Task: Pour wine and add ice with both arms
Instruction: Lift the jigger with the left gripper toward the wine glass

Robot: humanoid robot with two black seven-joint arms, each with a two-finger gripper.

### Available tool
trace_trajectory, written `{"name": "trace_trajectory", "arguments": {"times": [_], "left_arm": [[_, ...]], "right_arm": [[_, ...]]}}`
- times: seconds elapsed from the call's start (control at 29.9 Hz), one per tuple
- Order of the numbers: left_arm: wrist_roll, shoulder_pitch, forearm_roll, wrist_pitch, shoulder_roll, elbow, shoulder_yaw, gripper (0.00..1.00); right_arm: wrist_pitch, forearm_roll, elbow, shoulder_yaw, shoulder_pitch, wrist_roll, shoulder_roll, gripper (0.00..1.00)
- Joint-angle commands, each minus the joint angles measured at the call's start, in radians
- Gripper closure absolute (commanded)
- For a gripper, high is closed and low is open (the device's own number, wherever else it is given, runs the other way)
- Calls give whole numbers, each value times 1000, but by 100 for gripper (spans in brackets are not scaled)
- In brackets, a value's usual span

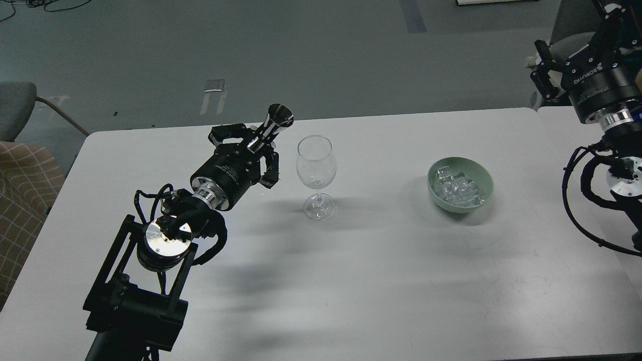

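Observation:
My left gripper [257, 144] is shut on the stem of a shiny metal measuring cup [279, 117], tilted with its mouth up and to the right, just left of the rim of the wine glass [315, 164]. The glass stands upright and looks empty at the table's middle. The ice [457, 190], several clear cubes, lies in a pale green bowl [484, 175] to the right of the glass. My right gripper [577, 40] is open and empty, raised beyond the table's far right corner, well away from the bowl.
The white table [381, 281] has its far edge just behind the glass. A grey chair [15, 105] and a checked cushion [22, 185] stand off the table's left side. A second table surface [556, 125] joins at the right.

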Motion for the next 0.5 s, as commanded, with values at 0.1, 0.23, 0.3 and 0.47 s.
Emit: {"name": "trace_trajectory", "arguments": {"times": [0.1,0.23,0.3,0.47], "left_arm": [[8,0,29,0,0,-10,12,95],[16,2,53,-1,0,-21,21,95],[16,3,55,-1,0,-26,22,95],[14,5,69,-3,0,-29,24,95]], "right_arm": [[0,0,2,0,0,0,-1,0],[0,0,2,0,0,0,1,0],[0,0,2,1,0,0,1,0],[0,0,2,1,-2,0,1,0]]}}
